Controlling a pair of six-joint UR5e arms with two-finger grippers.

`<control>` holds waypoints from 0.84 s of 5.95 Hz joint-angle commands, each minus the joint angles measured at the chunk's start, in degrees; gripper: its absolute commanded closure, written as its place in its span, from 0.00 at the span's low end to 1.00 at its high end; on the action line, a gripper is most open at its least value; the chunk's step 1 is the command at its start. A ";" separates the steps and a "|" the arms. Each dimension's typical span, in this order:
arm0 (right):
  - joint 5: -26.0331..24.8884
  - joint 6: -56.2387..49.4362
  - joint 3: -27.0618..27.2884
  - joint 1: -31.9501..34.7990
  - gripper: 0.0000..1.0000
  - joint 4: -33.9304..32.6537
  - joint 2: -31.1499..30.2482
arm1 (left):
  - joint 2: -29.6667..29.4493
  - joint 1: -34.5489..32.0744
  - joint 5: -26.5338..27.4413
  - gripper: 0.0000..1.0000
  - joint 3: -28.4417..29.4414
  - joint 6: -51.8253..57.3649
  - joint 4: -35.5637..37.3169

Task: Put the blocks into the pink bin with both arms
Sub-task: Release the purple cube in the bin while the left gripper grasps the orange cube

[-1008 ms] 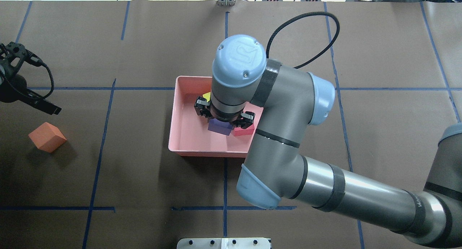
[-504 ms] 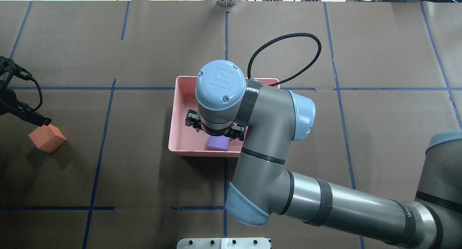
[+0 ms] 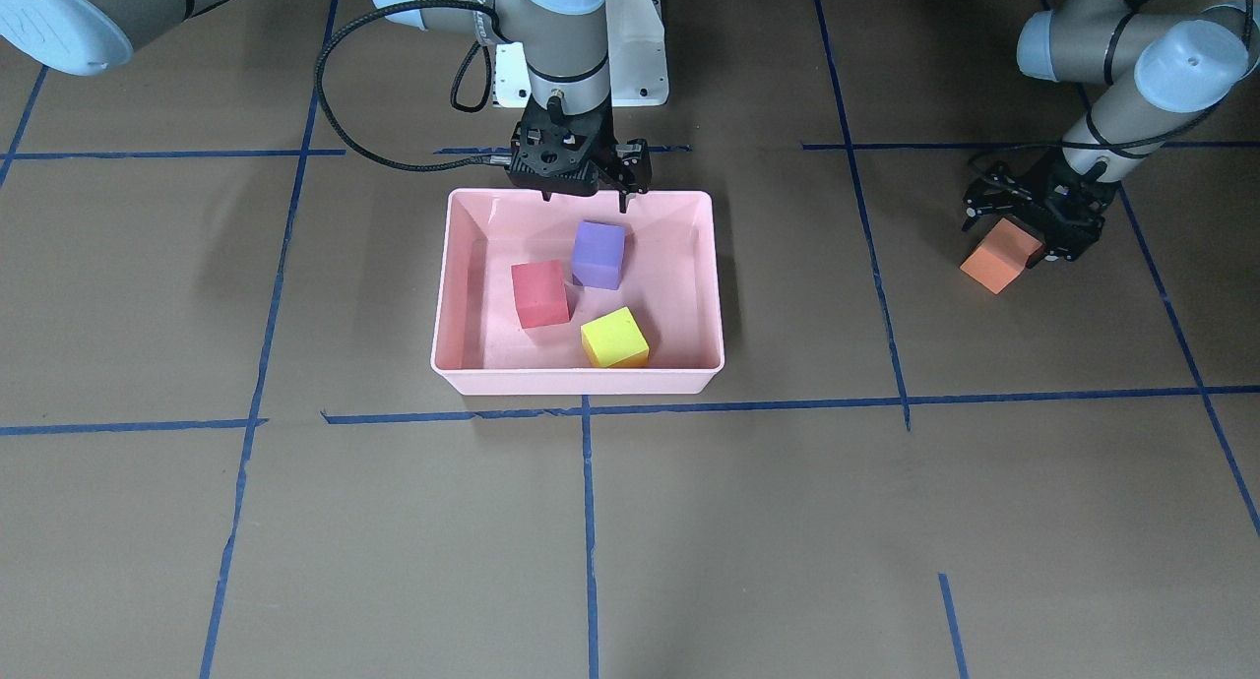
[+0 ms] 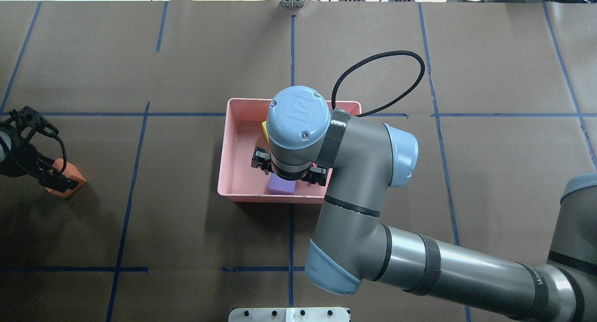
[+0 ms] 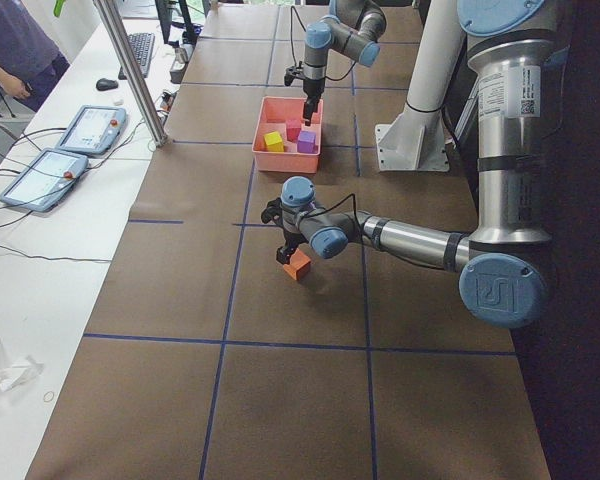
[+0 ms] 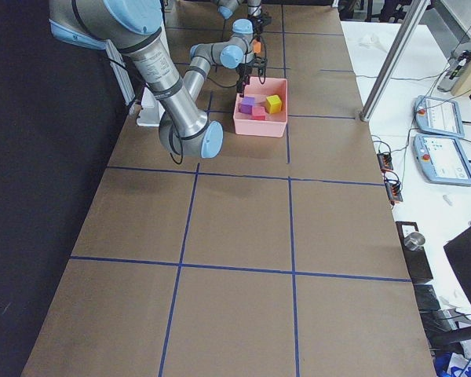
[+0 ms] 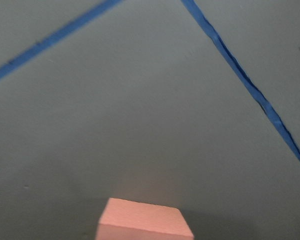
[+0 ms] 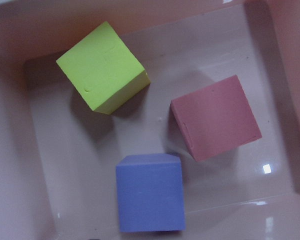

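Here, the purple block point(image 3: 598, 254), red block point(image 3: 539, 293) and yellow block point(image 3: 614, 338) lie in the pink bin point(image 3: 576, 382) on the bench point(image 3: 295, 512). The right gripper point(image 3: 584, 199) hangs over the bin's robot-side wall, its fingers point(image 3: 622, 199) apart and empty. The left gripper point(image 3: 1024, 228) sits at the orange block point(image 3: 994, 261), well apart from the bin; it is open and not gripping.

The right arm point(image 4: 466, 266) stretches from the robot's side to the worktop's middle, wrist straight down, the right gripper point(image 3: 584, 199) low with jaws spread. The left arm point(image 3: 1093, 15) folds near the worktop's left end, the left gripper point(image 3: 1019, 238) close above the surface, jaws apart.
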 commanded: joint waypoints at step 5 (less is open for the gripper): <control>-0.19 0.09 0.35 -0.51 0.00 0.15 -0.91 | 2.68 -1.98 0.36 0.00 -2.18 -0.09 0.35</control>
